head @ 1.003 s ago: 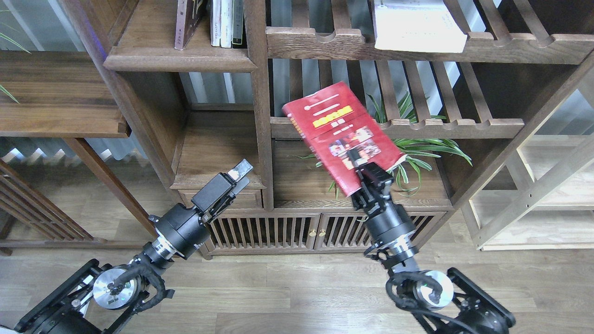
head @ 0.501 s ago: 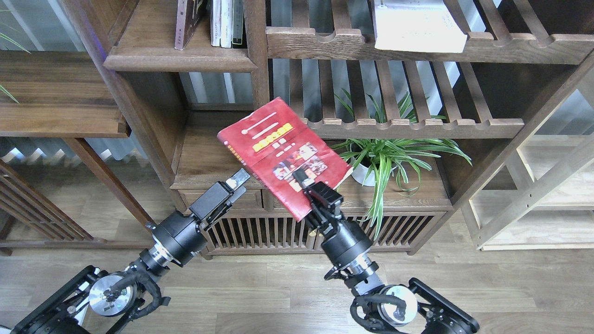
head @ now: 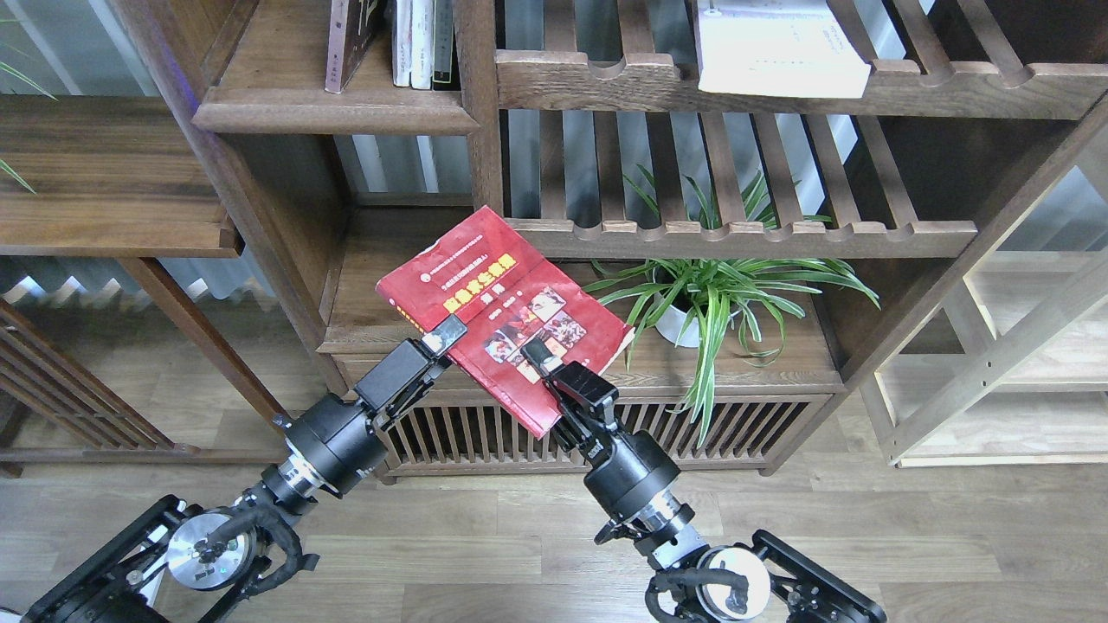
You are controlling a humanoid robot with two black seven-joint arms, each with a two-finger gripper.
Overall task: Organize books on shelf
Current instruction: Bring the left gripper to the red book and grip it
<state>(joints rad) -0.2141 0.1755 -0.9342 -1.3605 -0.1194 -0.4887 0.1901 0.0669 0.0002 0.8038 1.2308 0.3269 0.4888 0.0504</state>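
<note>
Red book (head: 506, 316), clamped at its lower edge by right gripper (head: 538, 353), has shifted further left and lower, now in front of the drawer board. Left gripper (head: 443, 333), fingers slightly parted, now touches its left edge. Walnut bookcase (head: 485, 164), wood-plank floor (head: 519, 536); potted plant (head: 718, 285) uncovered.

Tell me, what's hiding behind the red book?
Behind the red book you can see part of a wooden board, a shelf post and a potted plant beside it. Whatever the cover blocks stays hidden.
</note>
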